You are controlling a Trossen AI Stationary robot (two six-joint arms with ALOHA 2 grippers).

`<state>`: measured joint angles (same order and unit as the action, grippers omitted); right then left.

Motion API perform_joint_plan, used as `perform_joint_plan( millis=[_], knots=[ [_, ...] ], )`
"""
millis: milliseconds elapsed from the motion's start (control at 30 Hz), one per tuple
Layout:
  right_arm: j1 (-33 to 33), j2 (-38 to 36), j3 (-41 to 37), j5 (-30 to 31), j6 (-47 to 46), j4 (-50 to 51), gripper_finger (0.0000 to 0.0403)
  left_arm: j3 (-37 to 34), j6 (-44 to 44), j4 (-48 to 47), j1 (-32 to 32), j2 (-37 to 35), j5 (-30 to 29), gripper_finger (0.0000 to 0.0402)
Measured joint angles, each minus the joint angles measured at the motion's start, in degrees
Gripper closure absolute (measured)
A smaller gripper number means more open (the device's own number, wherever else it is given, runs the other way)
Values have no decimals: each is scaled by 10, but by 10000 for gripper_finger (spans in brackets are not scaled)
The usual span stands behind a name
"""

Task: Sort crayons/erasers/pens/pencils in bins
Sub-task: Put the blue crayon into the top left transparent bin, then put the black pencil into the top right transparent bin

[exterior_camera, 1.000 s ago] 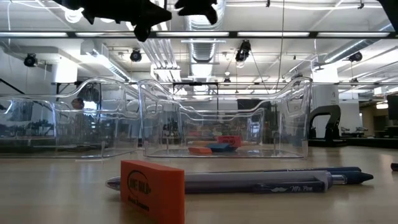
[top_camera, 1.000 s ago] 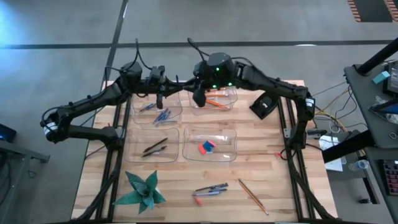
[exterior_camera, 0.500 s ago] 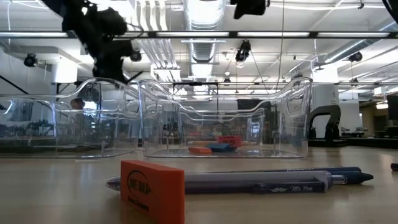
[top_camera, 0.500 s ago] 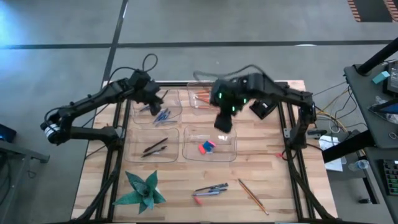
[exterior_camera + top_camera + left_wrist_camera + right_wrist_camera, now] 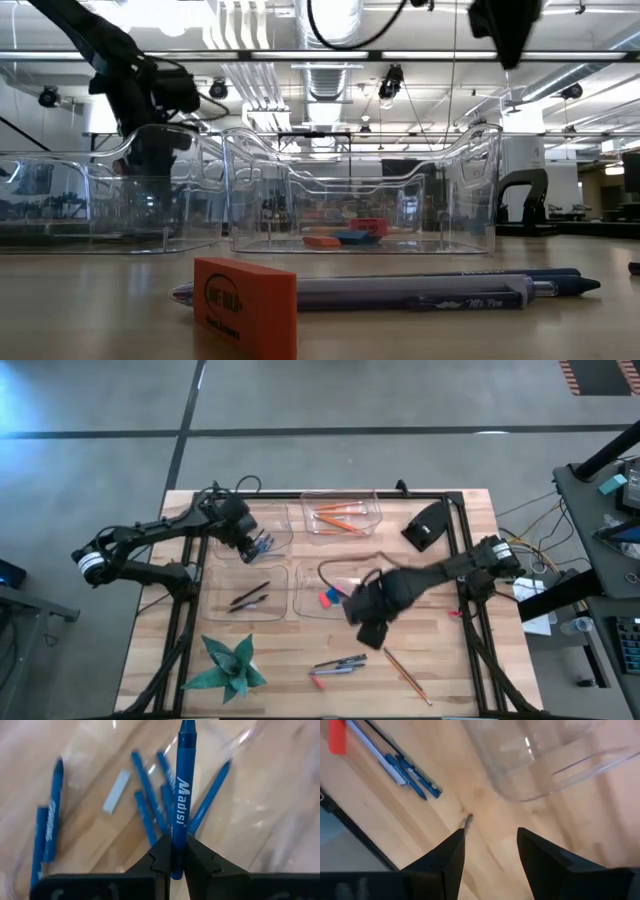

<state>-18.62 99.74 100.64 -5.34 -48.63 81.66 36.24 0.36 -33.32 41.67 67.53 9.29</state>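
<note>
Crayon point(image 5: 180, 795) is pinched tight in my left gripper point(image 5: 172, 854), right over the far-left bin point(image 5: 268, 550) with the other crayons point(image 5: 150, 807). My right gripper point(image 5: 489, 845) hangs partly open near a loose pencil point(image 5: 405, 674).

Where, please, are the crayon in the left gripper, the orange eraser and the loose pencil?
crayon point(image 5: 179, 795), left wrist view, printed barrel.
orange eraser point(image 5: 245, 307), low view, front face.
loose pencil point(image 5: 405, 674), high view, mid-shaft.

Your left tool point(image 5: 252, 542) sits over the far-left bin point(image 5: 275, 545) holding crayons point(image 5: 262, 546). Your right tool point(image 5: 368, 632) hovers above the bench point(image 5: 440, 660) near loose pencils point(image 5: 405, 675).
</note>
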Motion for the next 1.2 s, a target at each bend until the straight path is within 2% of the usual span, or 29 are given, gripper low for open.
perform_joint_plan(
  millis=[167, 367, 667, 933, 1067, 1200],
  knots=[
    [-50, 0, -89, -10, -101, -99, 232, -1, 1, -2, 0, 42, -18, 384],
    [-105, 0, -158, -13, -238, -177, 232, -1, 0, -2, 0, 70, -52, 383],
    [-157, 0, -242, -27, -415, -201, 232, 4, -15, -1, 0, 47, -51, 369],
    [-162, 0, -312, -27, -438, -323, 232, 13, -16, -4, 0, 32, -51, 300],
    [-161, 0, -332, -24, -440, -332, 232, 24, -17, -13, 0, 30, -51, 277],
    [-161, 0, -345, -21, -438, -331, 239, 32, -17, -19, 0, 20, -51, 270]
  ],
)
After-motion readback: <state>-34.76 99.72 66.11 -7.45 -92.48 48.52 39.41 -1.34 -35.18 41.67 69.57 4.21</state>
